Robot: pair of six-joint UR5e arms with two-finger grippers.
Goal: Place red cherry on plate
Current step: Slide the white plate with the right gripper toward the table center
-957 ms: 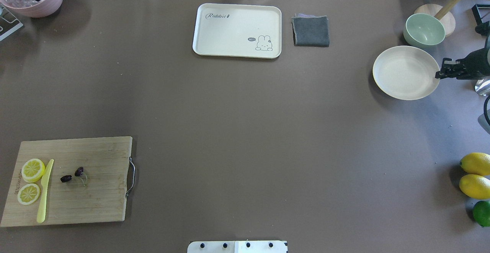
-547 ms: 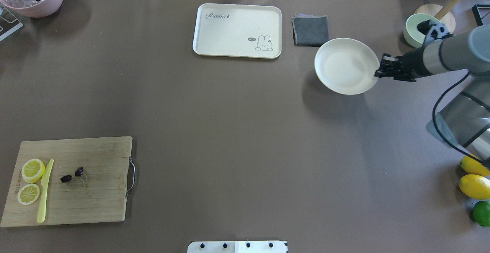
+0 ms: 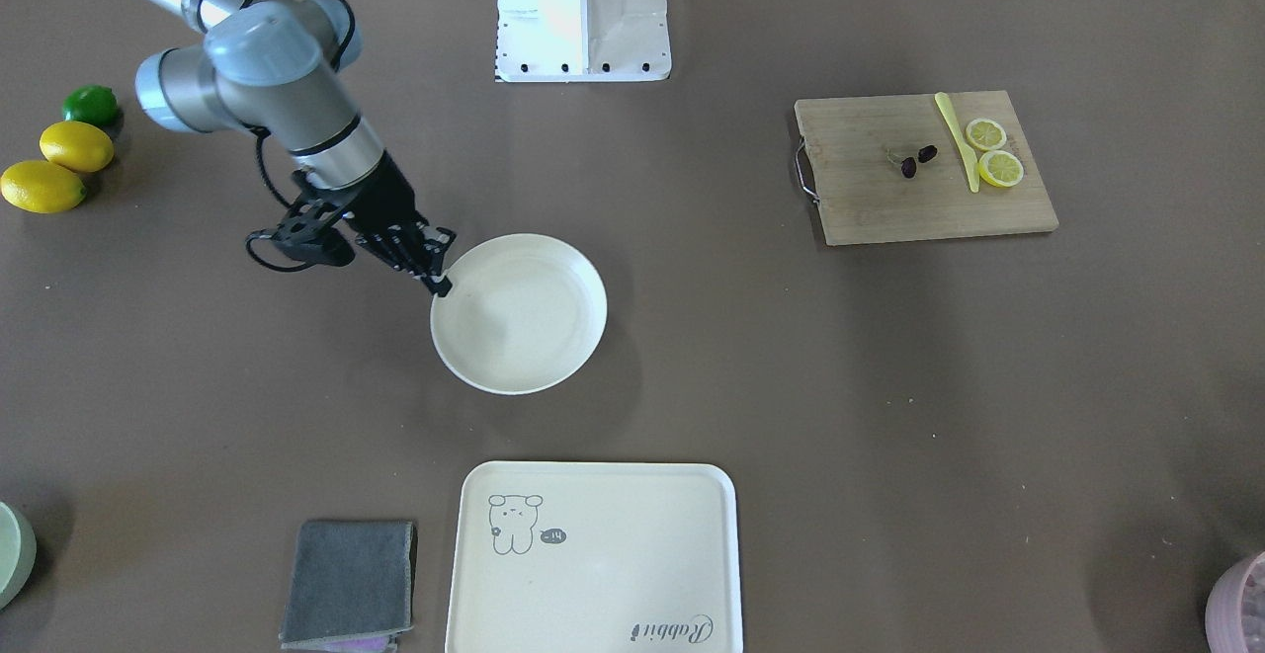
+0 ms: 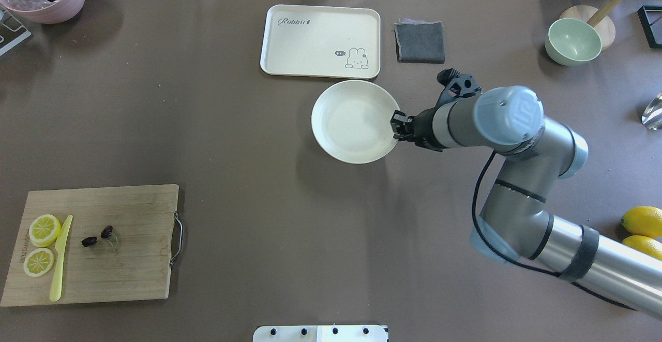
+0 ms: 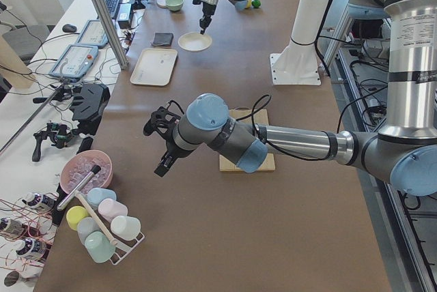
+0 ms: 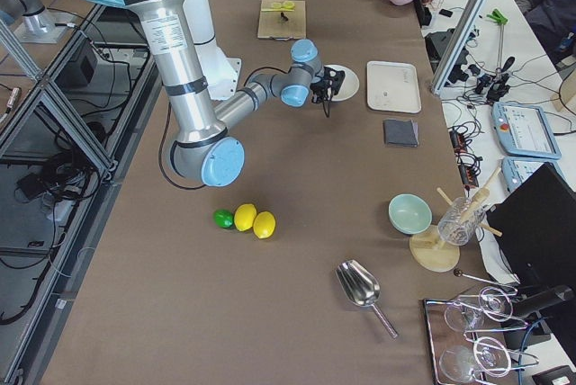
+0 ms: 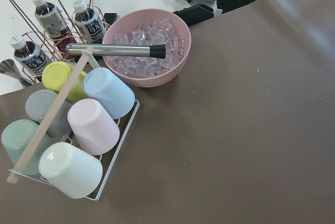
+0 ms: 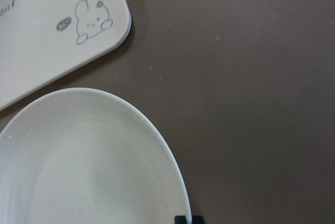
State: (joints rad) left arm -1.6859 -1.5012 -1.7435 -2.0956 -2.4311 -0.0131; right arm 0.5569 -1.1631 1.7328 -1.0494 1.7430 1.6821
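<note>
The red cherry, two dark maroon fruits on a thin stem, lies on the wooden cutting board at the near left. The round cream plate is near mid-table, just in front of the tray. My right gripper is shut on the plate's right rim. My left gripper shows only in the exterior left view, hanging above the table near the pink bowl; I cannot tell whether it is open or shut.
A cream tray and a grey cloth lie at the back. A green bowl stands far right, lemons near right. Lemon slices and a yellow knife share the board. A pink ice bowl sits far left.
My right arm has swung left across the table, carrying the plate from the far right edge to the middle, next to the tray. The cherry has not moved.
</note>
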